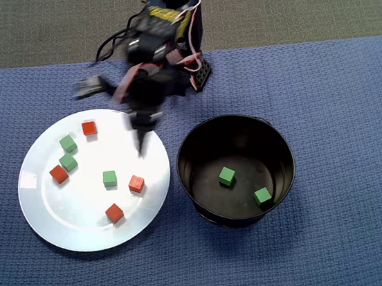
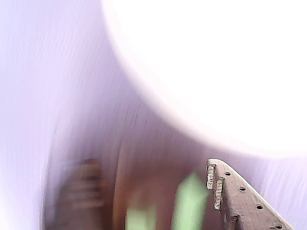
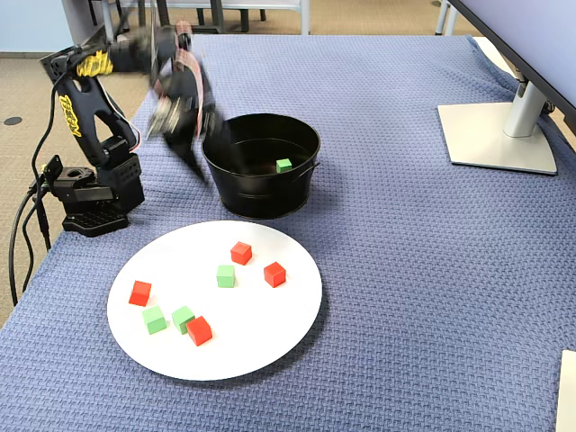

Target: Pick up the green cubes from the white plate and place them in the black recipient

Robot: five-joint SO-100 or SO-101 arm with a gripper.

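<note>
Three green cubes (image 1: 68, 143) (image 1: 68, 162) (image 1: 110, 179) lie on the white plate (image 1: 60, 215) among four red cubes (image 1: 137, 184). Two more green cubes (image 1: 227, 175) (image 1: 262, 195) rest on the floor of the black recipient (image 1: 283, 147), right of the plate in the overhead view. My gripper (image 1: 137, 139) is motion-blurred, hanging over the plate's far right edge beside the pot. It looks open, with nothing between its fingers. The wrist view is smeared; the fixed finger (image 2: 240, 196) shows at lower right, with green streaks (image 2: 191, 203) beside it.
The arm's base (image 3: 90, 193) with its cables stands at the back left of the blue cloth in the fixed view. A monitor stand (image 3: 499, 135) sits at the far right. The pot (image 3: 261, 193) is just behind the plate (image 3: 261, 333).
</note>
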